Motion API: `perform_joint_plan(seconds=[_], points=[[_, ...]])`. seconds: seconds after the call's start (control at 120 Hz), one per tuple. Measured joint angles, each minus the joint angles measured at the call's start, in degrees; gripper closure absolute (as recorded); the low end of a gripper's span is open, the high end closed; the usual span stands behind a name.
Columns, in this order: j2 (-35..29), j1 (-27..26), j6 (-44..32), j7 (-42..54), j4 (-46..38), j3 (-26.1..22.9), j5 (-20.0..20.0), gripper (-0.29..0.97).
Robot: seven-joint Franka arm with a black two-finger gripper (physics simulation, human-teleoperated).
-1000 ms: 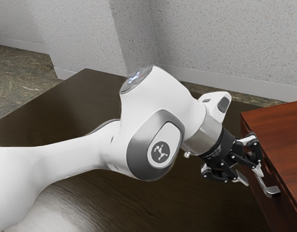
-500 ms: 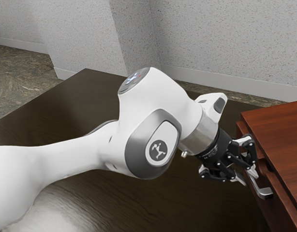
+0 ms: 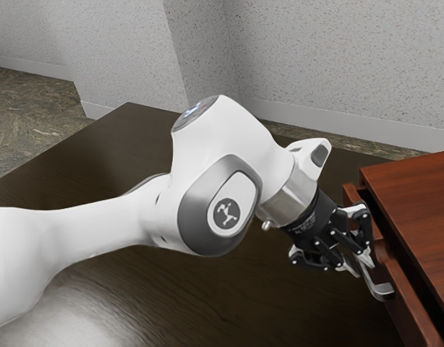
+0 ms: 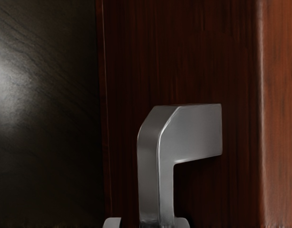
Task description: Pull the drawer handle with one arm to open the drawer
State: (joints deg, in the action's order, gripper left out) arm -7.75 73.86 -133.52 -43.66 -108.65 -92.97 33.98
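A reddish-brown wooden cabinet (image 3: 417, 206) stands at the exterior view's right edge. Its drawer (image 3: 358, 210) sticks out a little from the cabinet body toward the arm. A silver L-shaped handle (image 3: 380, 288) is mounted on the drawer front. My black gripper (image 3: 362, 254) is shut on the upper part of this handle, one finger on each side. In the wrist view the handle (image 4: 179, 147) rises from between my fingertips (image 4: 111, 222) against the drawer front (image 4: 136, 66).
The cabinet rests on a dark brown table (image 3: 99, 166), seen in the wrist view as a dark surface (image 4: 41, 118) beside the drawer. Grey speckled walls and a white baseboard (image 3: 338, 123) run behind the table. My white arm (image 3: 207, 202) crosses the middle of the table.
My gripper has moved toward the exterior view's left with the handle in it. The drawer has slid further out of the cabinet.
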Motion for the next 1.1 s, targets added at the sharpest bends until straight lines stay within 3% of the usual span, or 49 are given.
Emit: perform_joint_plan(seconds=[1.1], points=[[2.4,-0.4,11.8,-1.0,3.5,1.3,-6.3,0.66]])
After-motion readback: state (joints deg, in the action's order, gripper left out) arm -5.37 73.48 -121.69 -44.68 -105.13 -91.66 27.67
